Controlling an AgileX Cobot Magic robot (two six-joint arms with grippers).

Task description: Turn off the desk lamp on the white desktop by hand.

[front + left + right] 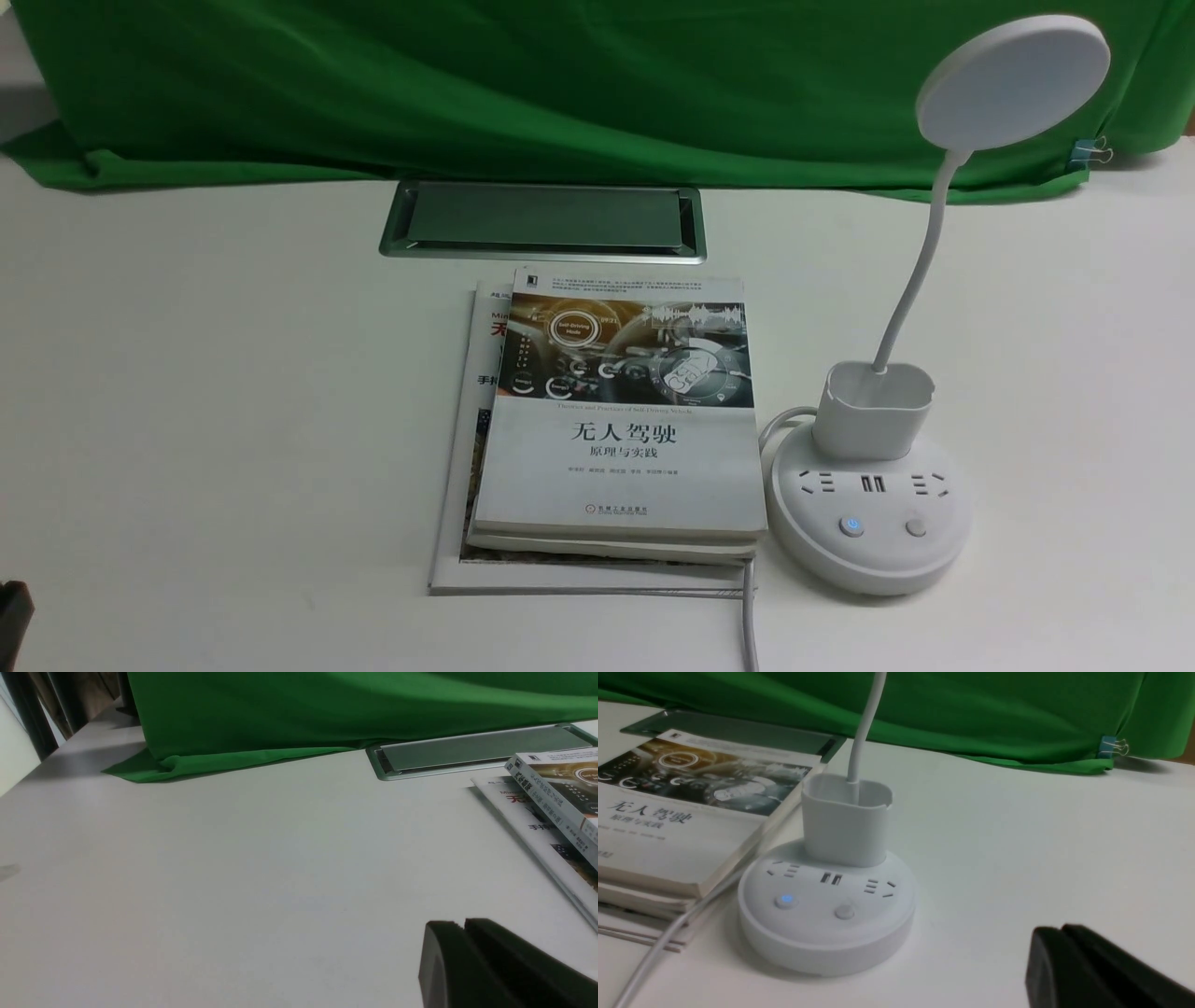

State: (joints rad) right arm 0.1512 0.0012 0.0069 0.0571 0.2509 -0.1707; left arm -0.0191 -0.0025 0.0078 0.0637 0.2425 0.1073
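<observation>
The desk lamp [882, 523] stands on the worktop [233, 401], right of the books [625, 448]. Both left claw [463, 925] and right claw [1060, 931] are clenched, empty. Its neck [920, 266] probably bends easily; better press a base button, gently.

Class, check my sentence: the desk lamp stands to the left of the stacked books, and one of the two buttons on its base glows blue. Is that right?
Not quite: the front view shows the desk lamp to the right of the stacked books. The rest holds: one of the two buttons on its base glows blue.
</observation>
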